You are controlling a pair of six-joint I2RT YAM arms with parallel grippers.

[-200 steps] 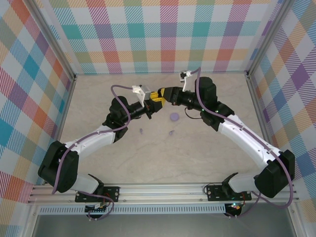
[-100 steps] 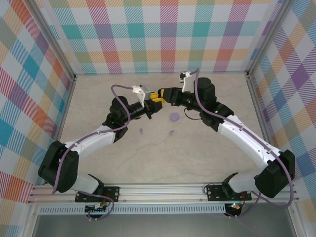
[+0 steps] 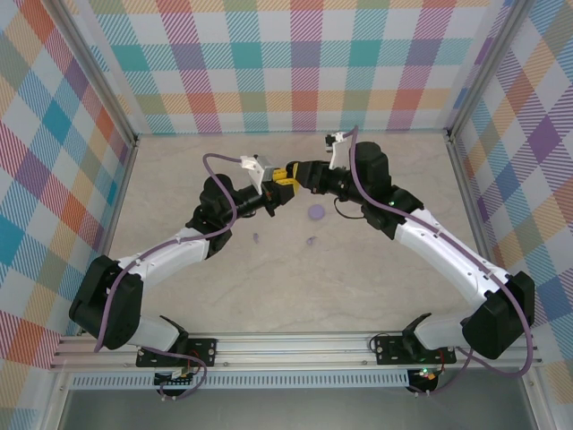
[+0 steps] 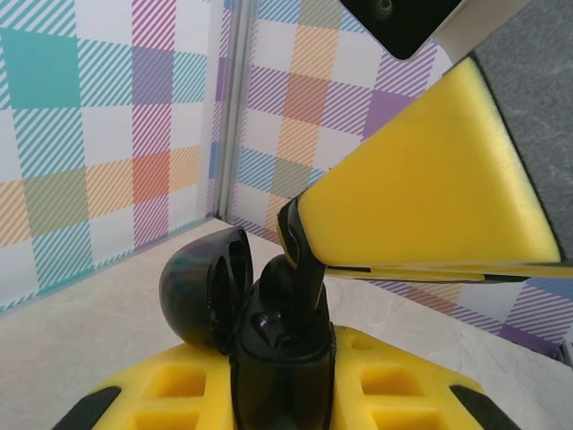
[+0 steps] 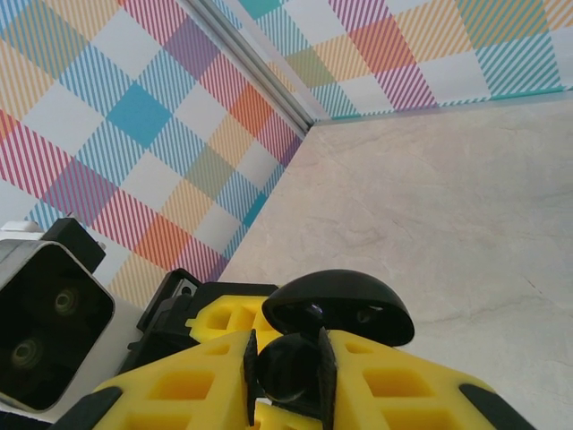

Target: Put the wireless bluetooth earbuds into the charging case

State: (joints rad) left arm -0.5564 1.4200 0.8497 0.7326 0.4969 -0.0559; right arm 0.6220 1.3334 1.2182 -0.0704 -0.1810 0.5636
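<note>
Left fingers (image 4: 161, 394) clamp the charging case (image 4: 282, 367); my right fingers (image 5: 179, 394) pinch a black earbud (image 5: 286, 367) at its mouth.
A tilted stem could jam, then slip free.

the left arm (image 3: 170, 253) and right arm (image 3: 448, 253) look alike: white shell links between rounded black joints, with bulky black shoulders. a purple cable (image 3: 358, 170) runs along each. the fingers (image 5: 179, 394) are bright yellow with square recesses. a white camera block (image 3: 253, 167) sits at the wrist, and each base plate (image 3: 204, 346) is flat and black.
</note>
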